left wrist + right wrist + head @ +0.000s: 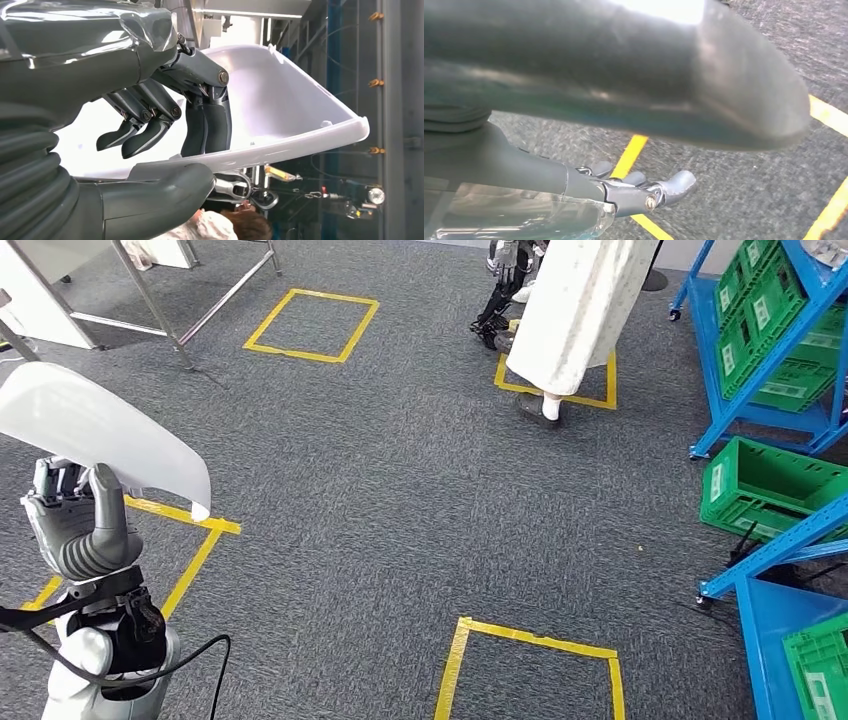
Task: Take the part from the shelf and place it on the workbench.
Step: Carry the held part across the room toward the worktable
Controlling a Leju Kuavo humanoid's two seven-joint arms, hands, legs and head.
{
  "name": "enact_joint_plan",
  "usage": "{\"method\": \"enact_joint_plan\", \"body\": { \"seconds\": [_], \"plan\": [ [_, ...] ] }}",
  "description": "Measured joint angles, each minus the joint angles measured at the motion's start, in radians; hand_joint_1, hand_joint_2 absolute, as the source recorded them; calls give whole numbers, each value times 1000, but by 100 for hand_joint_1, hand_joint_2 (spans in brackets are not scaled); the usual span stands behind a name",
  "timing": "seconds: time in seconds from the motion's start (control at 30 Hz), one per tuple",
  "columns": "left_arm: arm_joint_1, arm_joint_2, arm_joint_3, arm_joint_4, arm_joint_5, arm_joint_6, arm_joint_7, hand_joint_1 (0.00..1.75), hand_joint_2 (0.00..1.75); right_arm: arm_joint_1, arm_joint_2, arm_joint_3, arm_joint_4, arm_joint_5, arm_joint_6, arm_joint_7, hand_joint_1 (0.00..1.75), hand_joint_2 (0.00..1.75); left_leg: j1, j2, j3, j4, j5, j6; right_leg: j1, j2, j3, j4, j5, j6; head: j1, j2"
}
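Head view: left hand (75,525) raised at lower left, thumb up against the underside of a white curved plastic part (100,435), which it holds above grey carpet (400,490). Part is long, shell-like, tapering to a rounded tip pointing toward floor centre. Yellow tape squares (312,325) mark the carpet in several spots. Person in a long white patterned dress (580,310) stands at top centre on one tape square. Blue shelf rack (790,350) w/ green crates (775,485) runs along the right edge. Metal table legs (150,295) at top left.

Left wrist view: dark fingers (207,125) curl inside the part's (280,105) hollow, thick grey thumb (165,187) pressed on its outer rim, so the part is pinched betw. thumb and fingers. Blue uprights behind it.

Right wrist view: right hand (624,190) hangs over carpet and yellow tape, fingers straight and close together, nothing in them. Blurred dark thumb across the picture's upper part.
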Motion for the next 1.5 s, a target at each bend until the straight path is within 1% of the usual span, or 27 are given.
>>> {"method": "enact_joint_plan", "body": {
  "seconds": [0.07, 0.13, 0.2, 0.27, 0.3, 0.33, 0.37, 0.43, 0.5, 0.57, 0.6, 0.67, 0.73, 0.8, 0.83, 0.9, 0.93, 1.0, 1.07, 1.1, 1.17, 1.23, 1.3, 1.33, 1.4, 1.43, 1.5],
  "plan": [
    [4, 1, 7, -3, -2, 0, -1, 175, 175, -5, 1, 4, 0, 2, 0, 1, 0, 0, 4, -14, -6, 1, 0, -8, 2, -18, 3, -2, 2, -15, 0, 0],
    [8, 2, 13, -7, -3, 0, -2, 175, 175, -8, 1, 9, 0, 3, -1, 1, 0, 0, 4, 28, -25, 40, -24, -16, 1, -38, 8, -5, 1, -29, -4, 0],
    [9, 3, 16, -10, -4, 1, -2, 175, 175, -7, -1, 12, 0, 3, -1, 1, 0, 0, 4, 97, -81, 156, -81, -22, 8, -62, 12, -6, -3, -40, -7, 0],
    [12, 3, 16, -10, -4, 1, -2, 175, 175, -4, -3, 13, 0, 3, -1, 1, 0, 0, 6, 123, -143, 276, -124, -23, 18, -88, 14, -5, -8, -47, -7, 0],
    [13, 3, 16, -10, -4, 2, -2, 175, 175, -4, -4, 14, 0, 3, 0, 1, 0, 0, 6, 125, -154, 294, -122, -21, 22, -102, 15, -5, -10, -49, -7, 0],
    [14, 3, 16, -10, -4, 2, -2, 175, 175, -5, -4, 14, 0, 3, 2, 1, 0, 0, 4, 128, -144, 272, -104, -15, 26, -115, 17, -5, -12, -52, -7, 0],
    [15, 3, 16, -10, -4, 2, -2, 175, 175, -7, -4, 15, 0, 4, 4, 2, 0, 0, 0, 136, -114, 215, -73, -6, 30, -128, 19, -6, -14, -54, -7, 0],
    [13, 3, 16, -14, -5, 2, -2, 175, 175, -11, -2, 17, 0, 4, 7, 2, 0, 0, -17, 181, -42, 82, -27, 16, 38, -151, 25, -6, -19, -55, -6, 0],
    [10, 1, 16, -18, -6, 2, -2, 175, 175, -13, -1, 19, 0, 5, 7, 2, 0, 0, -32, 207, -13, 24, -19, 32, 41, -173, 27, -7, -23, -50, -6, 0],
    [11, 0, 19, -22, -9, 2, -1, 175, 175, -17, 0, 20, 0, 5, 7, 2, 0, 0, -32, 184, -7, 11, -14, 40, 42, -195, 30, -10, -27, -43, -6, 0],
    [12, 0, 21, -25, -11, 2, 0, 175, 175, -19, 0, 20, 0, 5, 8, 3, 0, 0, -29, 171, 3, -1, -8, 44, 42, -190, 32, -6, -32, -40, -6, 0],
    [12, -4, 25, -30, -15, 1, 2, 175, 175, -22, -1, 21, -1, 5, 7, 5, 0, 0, -18, 148, 23, -27, 8, 51, 39, -140, 9, 50, -60, -39, -3, 0],
    [11, -9, 26, -30, -18, 1, 3, 175, 175, -20, -4, 22, -1, 5, 6, 7, 0, 0, -13, 122, 25, -34, 14, 53, 27, -85, -51, 174, -104, -38, -2, 0],
    [15, -14, 26, -29, -20, 1, 3, 175, 175, -17, -7, 24, 0, 5, 5, 10, 0, 0, -9, 90, 25, -33, 14, 49, 15, -73, -100, 254, -120, -24, -2, 0],
    [17, -15, 26, -29, -22, 1, 3, 175, 175, -16, -9, 25, 0, 5, 5, 11, 0, 0, -6, 74, 26, -32, 13, 45, 8, -70, -100, 242, -106, -11, -2, 0],
    [20, -18, 26, -29, -24, 1, 3, 175, 175, -18, -12, 27, 0, 5, 5, 11, 0, 0, 2, 45, 25, -22, 6, 31, -7, -51, -50, 116, -44, 20, -1, 0],
    [21, -19, 27, -30, -25, 2, 3, 175, 175, -19, -12, 27, 0, 6, 5, 11, 0, 0, 3, 32, 23, -13, 1, 22, -11, -35, -23, 54, -18, 29, 0, 0],
    [23, -19, 28, -30, -26, 2, 3, 175, 175, -23, -11, 29, 0, 6, 5, 12, 0, 0, 5, 14, 14, 0, -7, 6, -12, -18, 5, -3, 3, 23, 1, 0],
    [26, -19, 28, -31, -27, 2, 3, 175, 175, -28, -11, 30, 0, 6, 5, 13, 0, 0, 8, 0, 8, 2, -7, -3, -7, -31, 7, 0, 3, 4, 0, 0],
    [28, -19, 29, -31, -28, 2, 3, 175, 175, -30, -11, 31, 0, 6, 5, 13, 0, 0, 10, 9, 5, 7, -10, -7, -7, -39, 8, 0, 3, -4, 0, 0],
    [27, -18, 31, -31, -28, 2, 3, 175, 175, -31, -11, 32, 0, 6, 4, 13, 0, 0, 11, 60, -18, 60, -42, -14, -7, -58, 11, -2, 2, -17, -3, 0],
    [26, -17, 32, -32, -28, 2, 3, 175, 175, -28, -12, 33, 0, 7, 4, 13, 0, 0, 11, 115, -81, 188, -104, -18, 1, -79, 13, -2, -3, -26, -5, 0],
    [27, -17, 31, -32, -28, 2, 3, 175, 175, -24, -13, 35, 0, 6, 4, 13, 0, 0, 12, 126, -138, 295, -138, -17, 10, -105, 14, -2, -7, -31, -5, 0],
    [28, -17, 32, -32, -28, 3, 3, 175, 175, -24, -13, 36, 0, 7, 4, 13, 0, 0, 11, 127, -142, 299, -128, -13, 14, -118, 16, -2, -9, -34, -5, 0],
    [28, -17, 32, -32, -28, 3, 3, 175, 175, -25, -12, 37, 0, 8, 4, 13, 0, 0, 3, 146, -85, 187, -65, 3, 21, -142, 22, -2, -14, -38, -5, 0],
    [28, -17, 32, -33, -30, 3, 3, 175, 175, -26, -10, 38, 0, 11, 4, 13, 0, 0, -4, 173, -48, 118, -39, 15, 24, -153, 27, -4, -16, -40, -5, 0],
    [26, -16, 32, -34, -37, 4, 3, 175, 175, -28, -8, 39, 0, 17, 4, 15, 0, 0, -17, 217, -3, 30, -16, 33, 28, -174, 32, -7, -20, -37, -3, 0]
  ]
}}
